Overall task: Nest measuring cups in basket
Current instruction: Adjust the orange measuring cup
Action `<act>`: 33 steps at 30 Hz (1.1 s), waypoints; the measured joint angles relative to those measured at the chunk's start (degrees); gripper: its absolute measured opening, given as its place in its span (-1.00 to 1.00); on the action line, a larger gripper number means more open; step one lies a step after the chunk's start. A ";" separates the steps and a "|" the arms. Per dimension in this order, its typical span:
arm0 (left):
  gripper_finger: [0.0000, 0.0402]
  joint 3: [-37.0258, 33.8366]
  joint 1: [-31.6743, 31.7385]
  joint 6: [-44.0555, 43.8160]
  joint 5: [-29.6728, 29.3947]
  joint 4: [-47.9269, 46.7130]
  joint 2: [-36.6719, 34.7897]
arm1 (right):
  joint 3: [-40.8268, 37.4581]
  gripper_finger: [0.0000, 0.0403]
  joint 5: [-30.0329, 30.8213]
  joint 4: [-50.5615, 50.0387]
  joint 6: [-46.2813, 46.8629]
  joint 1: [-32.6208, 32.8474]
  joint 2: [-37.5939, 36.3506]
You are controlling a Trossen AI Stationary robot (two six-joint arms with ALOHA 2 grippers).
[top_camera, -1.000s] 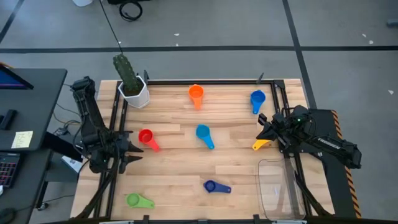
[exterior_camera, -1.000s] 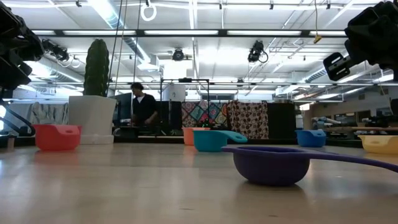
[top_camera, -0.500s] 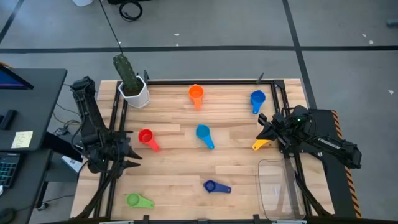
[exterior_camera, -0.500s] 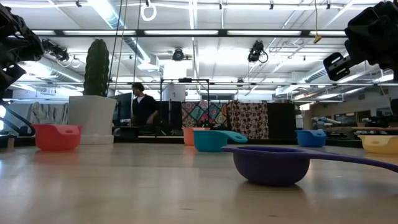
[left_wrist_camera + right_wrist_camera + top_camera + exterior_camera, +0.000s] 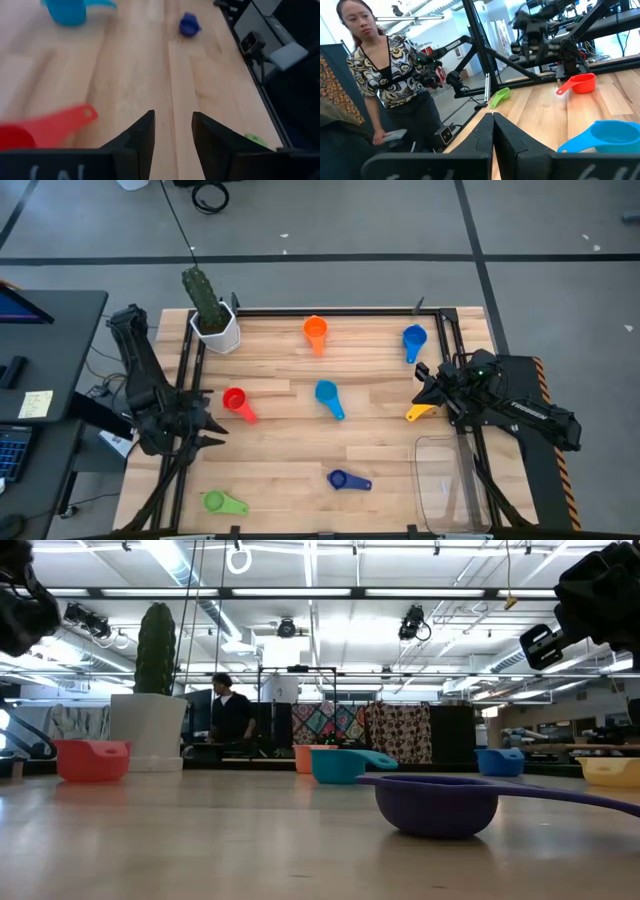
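Note:
Seven measuring cups lie spread on the wooden table: orange [image 5: 315, 330], blue [image 5: 414, 338], light blue [image 5: 326, 394], red [image 5: 235, 401], yellow [image 5: 420, 412], dark blue [image 5: 340, 479] and green [image 5: 214, 502]. The clear basket [image 5: 450, 483] stands at the near right corner. My left gripper [image 5: 212, 432] hovers open at the left edge, near the red cup [image 5: 30, 131], with nothing between its fingers [image 5: 172, 135]. My right gripper [image 5: 420, 380] waits shut at the right edge, above the yellow cup; its fingers [image 5: 493, 125] are together and hold nothing.
A white hexagonal pot with a cactus [image 5: 212, 320] stands at the far left corner. A dark frame runs along the table's edges [image 5: 330, 310]. A person [image 5: 385, 75] stands beyond the table's near side. Bare wood lies between the cups [image 5: 290, 450].
My left gripper has risen above the table's left edge and rolled a little, staying open. In the low view it has climbed toward the top of the picture. The cups and the right arm have kept still.

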 joint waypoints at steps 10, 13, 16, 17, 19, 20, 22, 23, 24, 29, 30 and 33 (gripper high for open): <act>-0.51 17.28 11.70 7.74 2.30 -11.29 0.02 | 0.00 -0.93 0.00 -0.02 -0.01 0.00 0.00; -0.60 20.85 15.79 7.76 2.25 -15.24 0.41 | 0.00 -0.93 0.01 0.00 -0.02 0.00 0.01; -0.72 23.94 19.86 7.79 2.37 -18.85 1.57 | 0.00 -0.93 -0.01 0.00 0.00 0.00 -0.01; -0.77 24.90 21.16 7.84 2.36 -19.43 2.03 | 0.00 -0.93 -0.01 -0.02 -0.01 0.00 -0.01; -0.86 26.84 23.66 8.46 2.40 -20.07 3.16 | 0.00 -0.93 0.00 -0.01 -0.02 0.00 -0.01; -0.90 27.83 24.95 9.46 2.69 -20.20 3.83 | 0.00 -0.93 0.01 -0.02 -0.01 0.00 0.01; -0.96 29.83 27.58 12.03 4.51 -20.23 5.30 | 0.00 -0.93 0.01 -0.01 -0.02 0.00 0.02; -0.97 30.84 28.93 13.14 6.00 -20.33 6.00 | 0.00 -0.93 0.02 -0.02 -0.02 0.00 0.02; -0.96 31.88 30.33 14.07 7.49 -20.36 6.85 | 0.00 -0.93 0.01 -0.01 -0.02 0.00 0.00; -0.96 36.71 37.24 19.82 13.65 -22.30 10.96 | 0.00 -0.93 0.01 -0.01 -0.02 0.00 0.00; -0.96 37.41 38.70 21.01 14.53 -23.43 11.83 | 0.00 -0.93 -0.01 0.01 -0.02 0.00 0.00; -0.97 39.00 43.10 23.56 16.71 -26.46 14.54 | 0.00 -0.93 0.02 0.00 -0.02 0.00 0.01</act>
